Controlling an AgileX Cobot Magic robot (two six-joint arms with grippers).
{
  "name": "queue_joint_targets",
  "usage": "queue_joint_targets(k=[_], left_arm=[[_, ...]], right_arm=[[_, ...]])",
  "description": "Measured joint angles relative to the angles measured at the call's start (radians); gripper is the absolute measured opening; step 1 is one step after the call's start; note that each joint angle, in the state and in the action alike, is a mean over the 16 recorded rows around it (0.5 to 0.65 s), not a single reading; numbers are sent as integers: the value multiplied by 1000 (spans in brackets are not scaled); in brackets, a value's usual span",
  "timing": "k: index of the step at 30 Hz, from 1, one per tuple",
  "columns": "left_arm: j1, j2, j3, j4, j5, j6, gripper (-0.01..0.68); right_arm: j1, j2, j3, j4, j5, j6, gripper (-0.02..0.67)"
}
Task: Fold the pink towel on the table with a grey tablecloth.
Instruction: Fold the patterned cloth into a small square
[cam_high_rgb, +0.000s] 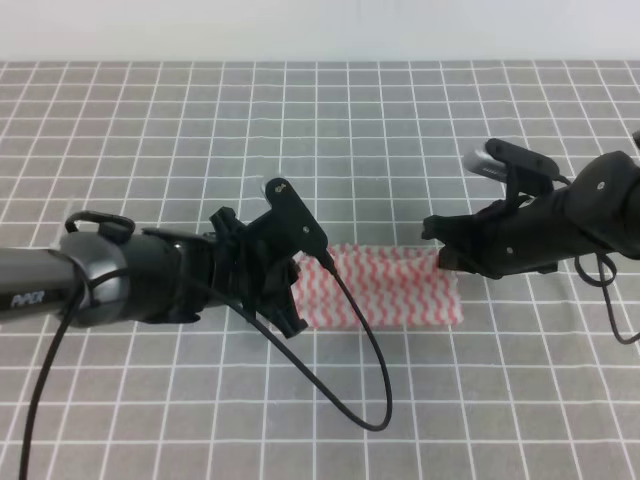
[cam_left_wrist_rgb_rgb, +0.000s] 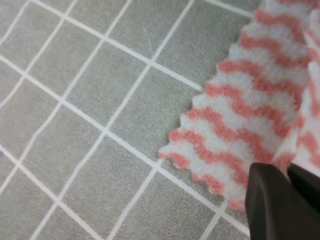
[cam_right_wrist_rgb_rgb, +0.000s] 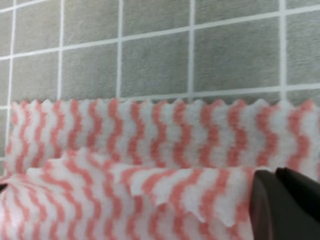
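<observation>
The pink towel (cam_high_rgb: 390, 290), striped pink and white, lies as a wide band on the table with a grey tablecloth (cam_high_rgb: 320, 130). My left gripper (cam_high_rgb: 297, 290) is low at the towel's left end. In the left wrist view its fingers (cam_left_wrist_rgb_rgb: 270, 200) are shut, and a raised flap of the pink towel (cam_left_wrist_rgb_rgb: 235, 125) runs in between them. My right gripper (cam_high_rgb: 440, 255) sits at the towel's far right corner. In the right wrist view its fingers (cam_right_wrist_rgb_rgb: 280, 205) are closed on a lifted upper layer of the pink towel (cam_right_wrist_rgb_rgb: 150, 190), which is draped over the flat layer behind it.
A black cable (cam_high_rgb: 370, 380) loops from the left arm over the cloth in front of the towel. The white-gridded grey cloth (cam_left_wrist_rgb_rgb: 75, 125) stretches on all sides. A pale wall (cam_high_rgb: 320, 30) runs behind the far edge.
</observation>
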Motion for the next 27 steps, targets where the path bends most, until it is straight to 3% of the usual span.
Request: queue_joint_targets(k=[27], left_arm=[[2, 38, -43, 0, -20, 32, -4]], right_arm=[[-20, 24, -1, 3, 1, -4, -15]])
